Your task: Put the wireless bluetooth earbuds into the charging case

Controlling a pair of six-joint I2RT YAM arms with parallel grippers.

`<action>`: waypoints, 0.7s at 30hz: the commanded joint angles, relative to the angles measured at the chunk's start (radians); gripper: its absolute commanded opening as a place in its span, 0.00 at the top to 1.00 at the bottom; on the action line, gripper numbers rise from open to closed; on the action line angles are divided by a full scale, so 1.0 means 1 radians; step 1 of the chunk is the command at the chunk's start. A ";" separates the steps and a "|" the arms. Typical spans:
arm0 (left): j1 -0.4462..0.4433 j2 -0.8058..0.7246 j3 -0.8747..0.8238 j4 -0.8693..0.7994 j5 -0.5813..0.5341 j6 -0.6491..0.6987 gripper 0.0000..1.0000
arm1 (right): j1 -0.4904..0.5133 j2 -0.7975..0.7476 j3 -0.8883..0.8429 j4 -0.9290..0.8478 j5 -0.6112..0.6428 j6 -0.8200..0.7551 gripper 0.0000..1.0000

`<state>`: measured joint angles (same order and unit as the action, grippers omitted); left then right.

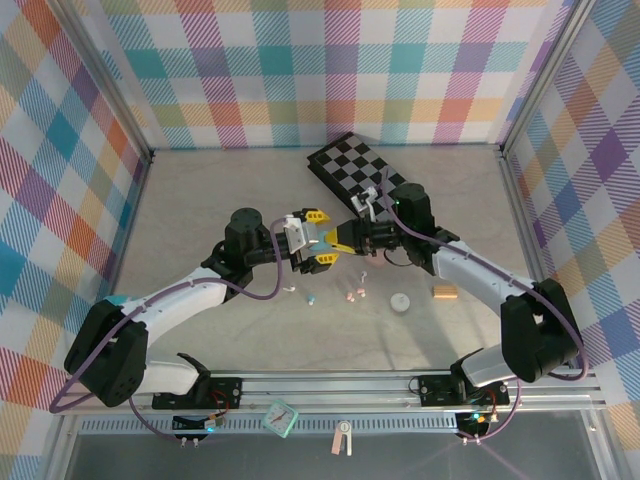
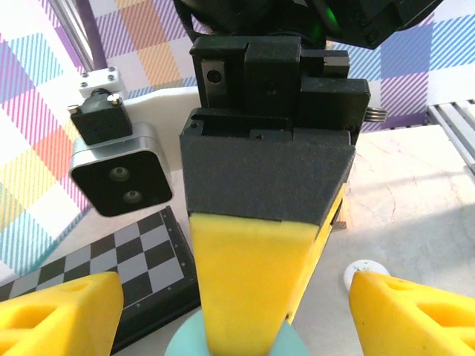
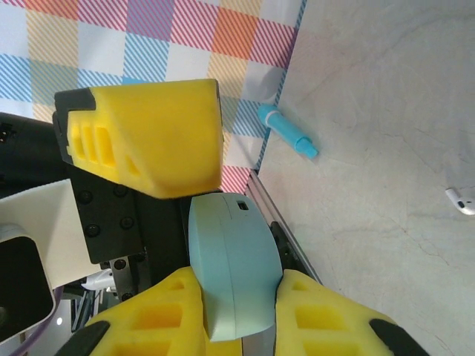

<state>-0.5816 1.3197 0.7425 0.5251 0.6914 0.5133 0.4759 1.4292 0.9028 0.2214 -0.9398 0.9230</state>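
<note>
While our right gripper alone clamps the charging case and our left gripper stands apart around it, the smooth case may twist loose.

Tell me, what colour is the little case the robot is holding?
Pale mint blue-green. The charging case shows best in the right wrist view.

Two white-shelled robot arms, the left arm and the right arm, show black joints, looping purple cables, ribbed yellow wedge-shaped jaws on black housings, and a silver-rimmed black wrist camera under a screwed white bracket.
</note>
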 commanded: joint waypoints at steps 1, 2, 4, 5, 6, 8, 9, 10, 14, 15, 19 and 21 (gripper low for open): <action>-0.003 -0.024 -0.009 0.011 -0.010 0.005 0.18 | -0.019 -0.040 -0.008 0.027 -0.018 0.005 0.89; 0.000 -0.025 -0.011 0.015 -0.011 0.001 0.18 | -0.026 -0.046 -0.011 0.026 -0.017 0.005 0.89; 0.003 -0.022 -0.014 0.018 -0.005 -0.001 0.18 | -0.038 -0.059 -0.017 0.028 -0.022 0.008 0.89; 0.005 -0.021 -0.015 0.018 -0.004 -0.003 0.18 | -0.043 -0.065 -0.021 0.028 -0.024 0.013 0.89; 0.006 -0.018 -0.014 0.019 -0.003 -0.003 0.19 | -0.045 -0.069 -0.023 0.030 -0.025 0.015 0.89; 0.006 -0.012 -0.015 0.026 0.006 -0.005 0.28 | -0.048 -0.075 -0.026 0.025 -0.033 0.015 0.89; 0.007 -0.010 -0.012 0.030 0.011 -0.006 0.34 | -0.048 -0.077 -0.029 0.027 -0.035 0.017 0.90; 0.006 -0.006 -0.010 0.033 0.016 -0.011 0.39 | -0.048 -0.078 -0.031 0.033 -0.039 0.024 0.89; 0.006 0.005 0.001 0.042 0.032 -0.019 0.54 | -0.048 -0.083 -0.039 0.051 -0.045 0.036 0.89; 0.006 0.006 0.002 0.042 0.033 -0.020 0.59 | -0.047 -0.085 -0.039 0.050 -0.046 0.035 0.89; 0.008 0.006 0.008 0.038 0.047 -0.020 0.71 | -0.047 -0.090 -0.045 0.059 -0.046 0.045 0.82; 0.006 0.006 0.009 0.038 0.052 -0.023 0.73 | -0.047 -0.090 -0.050 0.081 -0.041 0.064 0.71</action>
<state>-0.5774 1.3212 0.7406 0.5293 0.6994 0.4873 0.4301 1.3636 0.8639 0.2474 -0.9668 0.9646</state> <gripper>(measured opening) 0.370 0.266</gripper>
